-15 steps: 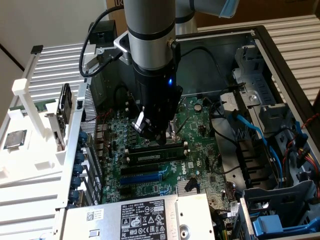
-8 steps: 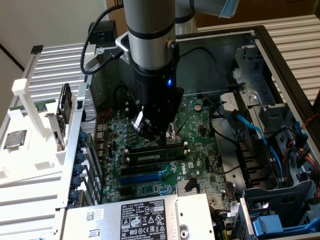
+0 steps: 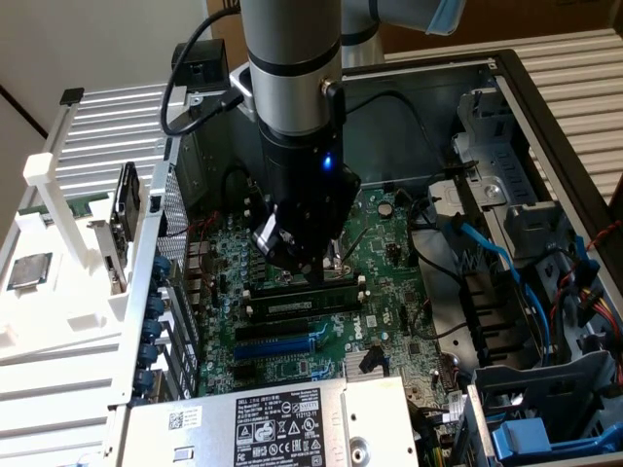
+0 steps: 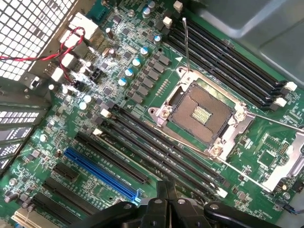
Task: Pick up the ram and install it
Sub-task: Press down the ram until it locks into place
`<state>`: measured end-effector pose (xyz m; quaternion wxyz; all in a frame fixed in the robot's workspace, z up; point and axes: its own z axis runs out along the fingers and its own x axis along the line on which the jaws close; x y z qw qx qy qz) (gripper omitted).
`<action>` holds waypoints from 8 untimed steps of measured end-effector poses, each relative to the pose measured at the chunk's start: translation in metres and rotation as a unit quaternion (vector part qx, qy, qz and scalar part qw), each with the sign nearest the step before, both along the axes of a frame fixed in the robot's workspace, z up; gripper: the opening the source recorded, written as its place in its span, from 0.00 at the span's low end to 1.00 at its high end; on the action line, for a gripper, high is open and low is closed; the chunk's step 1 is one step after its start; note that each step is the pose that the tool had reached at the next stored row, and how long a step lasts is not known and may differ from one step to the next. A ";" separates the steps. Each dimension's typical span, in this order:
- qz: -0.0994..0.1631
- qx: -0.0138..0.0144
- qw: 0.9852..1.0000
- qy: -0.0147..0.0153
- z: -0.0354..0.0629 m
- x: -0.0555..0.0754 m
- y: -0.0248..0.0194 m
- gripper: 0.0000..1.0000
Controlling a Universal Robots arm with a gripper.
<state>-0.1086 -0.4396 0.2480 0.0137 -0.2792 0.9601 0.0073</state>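
**A:** Exterior view first. What's hard to see?

**B:** The arm's body covers the processor socket, and the gripper (image 3: 316, 274) hides its own tips against the board. The ram (image 3: 304, 303) lies in the black slots just below the gripper, long axis along the slots, running from the exterior view's left to its right and rising slightly. I can't tell whether it is fully seated.

**A:** Around it?

**B:** A blue slot (image 3: 277, 344) lies beside the slots, the power supply (image 3: 282, 423) is nearer the camera, and blue cables (image 3: 501, 261) are to the exterior view's right. A white rack (image 3: 58, 209) stands outside the case (a silver chip (image 3: 29, 270) lies on it).

**A:** Wrist view?

**B:** The gripper (image 4: 166, 192) has its fingers (image 4: 161, 190) pressed together, gripping nothing, over the long black slots (image 4: 156, 147). The open socket (image 4: 202, 111) is just beyond. The frame shows the whole blue slot (image 4: 102, 173) near the fingers.
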 end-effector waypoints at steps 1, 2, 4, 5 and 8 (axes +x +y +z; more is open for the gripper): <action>-0.006 0.000 1.000 0.000 0.0000 0.000 0.0000 0.10; -0.011 0.000 1.000 0.000 0.0000 0.000 0.0000 0.10; -0.023 0.000 1.000 0.001 0.0000 0.000 0.0000 0.10; -0.029 0.000 1.000 0.001 0.0000 0.000 0.0000 0.10; -0.055 0.000 0.998 0.002 0.0000 0.000 0.0000 0.10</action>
